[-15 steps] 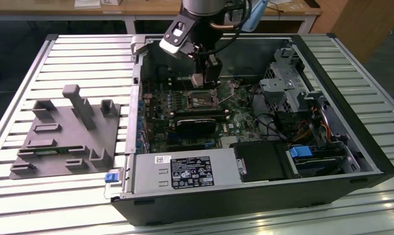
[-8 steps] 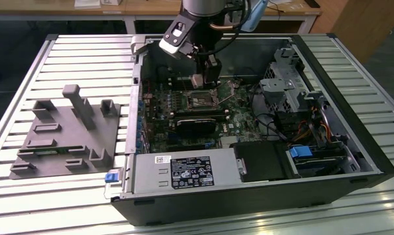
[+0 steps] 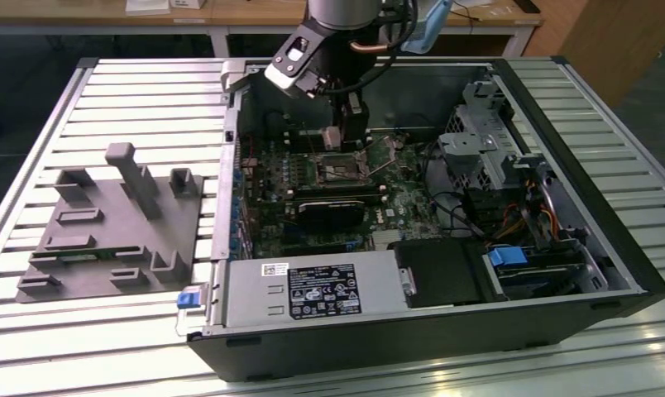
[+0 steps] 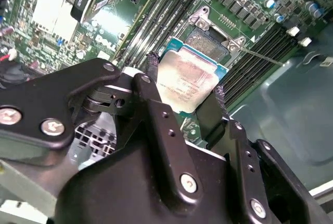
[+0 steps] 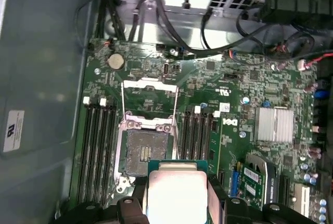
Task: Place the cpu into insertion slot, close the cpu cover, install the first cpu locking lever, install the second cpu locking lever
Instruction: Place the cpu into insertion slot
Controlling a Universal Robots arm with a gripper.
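Your work table [image 3: 123, 91] has a top of silver metal slats running across from the exterior view's left to its right, with dark grooves between them. Light from above glints off the slats, brightest along the near edge toward the exterior view's right [image 3: 630, 364]. Behind the table you have a desk [image 3: 244, 12] with a pale wooden top and white legs [image 3: 216, 40]; a couple of small white boxes [image 3: 145, 7] sit on it. A brown wooden panel [image 3: 609, 33] stands at the far corner on the exterior view's right. The floor [image 3: 24, 62] around the table is dark grey and lies in shade.
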